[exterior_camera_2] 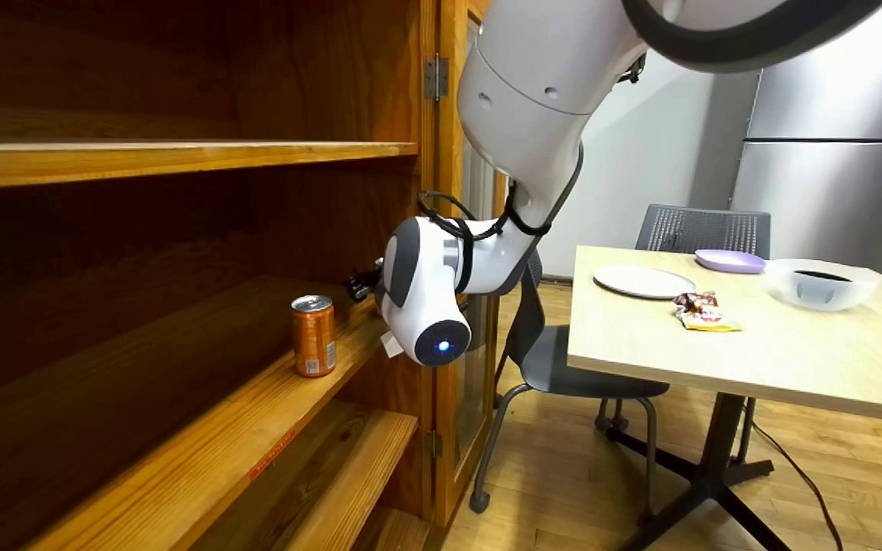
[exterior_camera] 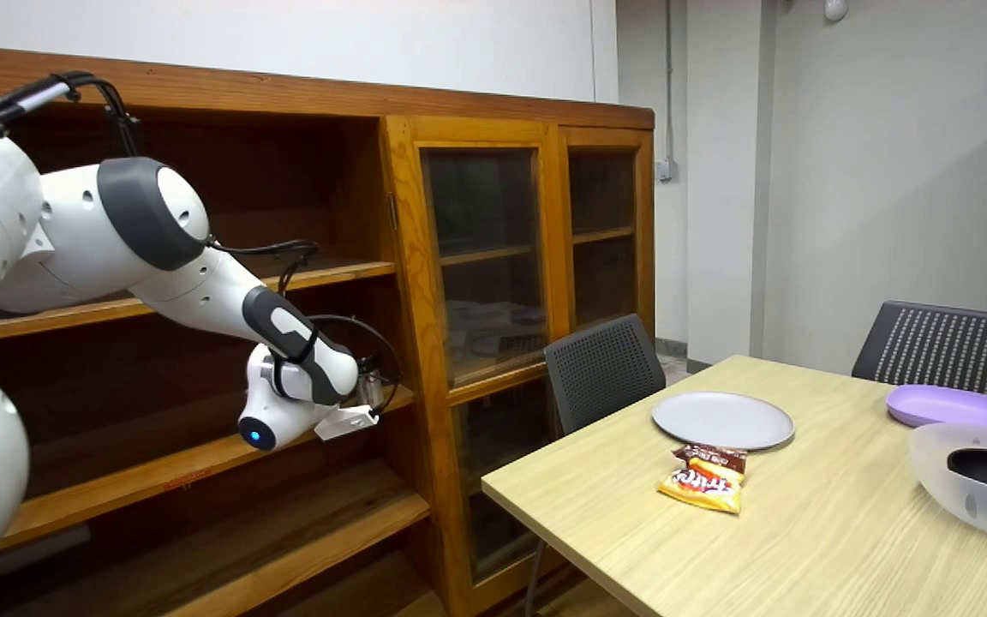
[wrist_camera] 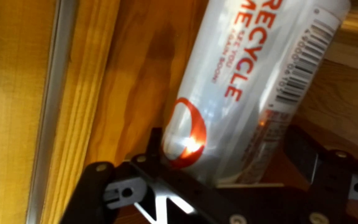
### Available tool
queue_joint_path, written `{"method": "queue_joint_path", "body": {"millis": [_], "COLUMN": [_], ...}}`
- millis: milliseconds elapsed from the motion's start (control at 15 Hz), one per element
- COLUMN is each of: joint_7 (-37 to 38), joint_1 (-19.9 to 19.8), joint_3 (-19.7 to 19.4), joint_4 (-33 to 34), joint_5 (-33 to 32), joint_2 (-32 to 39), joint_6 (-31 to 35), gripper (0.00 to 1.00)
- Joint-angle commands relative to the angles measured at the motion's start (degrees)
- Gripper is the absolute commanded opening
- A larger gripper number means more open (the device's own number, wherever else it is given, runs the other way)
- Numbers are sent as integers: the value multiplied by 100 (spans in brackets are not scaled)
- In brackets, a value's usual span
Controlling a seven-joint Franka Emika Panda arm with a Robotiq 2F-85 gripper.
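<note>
Silver can (wrist_camera: 244, 87) slants across the wrist view — its lower part, in that picture, lying between the fingers of the gripper (wrist_camera: 225, 143). Fingers spread well apart, one each side; whether clamped on it, cannot tell. In an exterior view, orange can (exterior_camera_2: 313, 337) upright on shelf (exterior_camera_2: 257, 417) — near the gripper, apart from it.

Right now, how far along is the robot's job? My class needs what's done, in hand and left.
Done, seemingly: the claw is at the silver can, fingers on either side. In hand: that can or nothing; whether it's actually gripped, I can't tell. Left, probably: parting the two, as the can sits between the fingers. The orange can stands apart on the shelf.
</note>
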Motion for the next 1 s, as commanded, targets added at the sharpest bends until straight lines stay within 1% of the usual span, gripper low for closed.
{"method": "queue_joint_path", "body": {"millis": [0,467,933], "joint_7": [0,0,0], "joint_1": [40,206,371], "joint_3": [58,120,183], "joint_4": [-472,-1372,-2684], "joint_5": [0,0,0], "joint_2": [-357,-899,-1650], "joint_6": [-171,-496,-1032], "gripper": [100,100,100]}}
